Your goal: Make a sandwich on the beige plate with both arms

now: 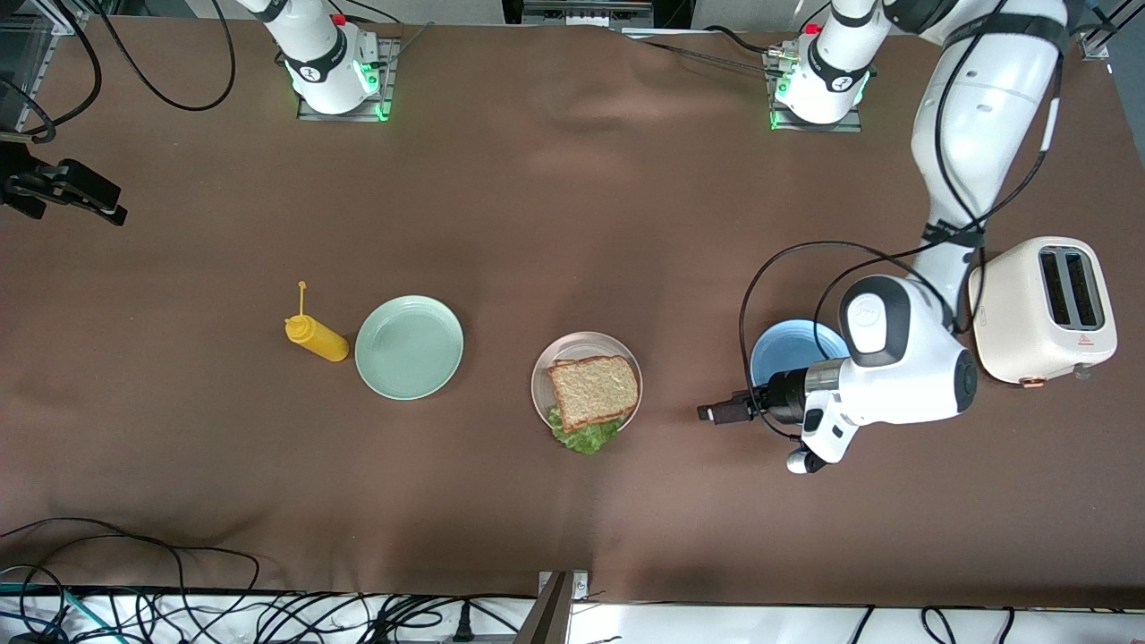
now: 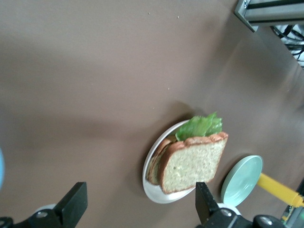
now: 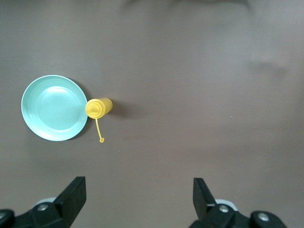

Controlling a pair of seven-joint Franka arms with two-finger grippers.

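Note:
The sandwich (image 1: 594,390) lies on the beige plate (image 1: 542,380) mid-table: a brown speckled top slice, with green lettuce (image 1: 586,437) sticking out at the edge nearer the front camera. In the left wrist view the sandwich (image 2: 192,161) shows two slices on the plate (image 2: 156,192) with lettuce (image 2: 199,126). My left gripper (image 1: 716,411) hangs over the cloth between the beige plate and the blue plate (image 1: 787,349). It points at the sandwich, open and empty (image 2: 140,209). My right gripper (image 3: 140,199) is open and empty, high above bare cloth, and at the left edge of the front view.
A mint green plate (image 1: 409,347) and a yellow squeeze bottle (image 1: 318,337) sit toward the right arm's end; the right wrist view shows the plate (image 3: 54,108) and bottle (image 3: 97,108). A cream toaster (image 1: 1042,309) stands at the left arm's end beside the blue plate.

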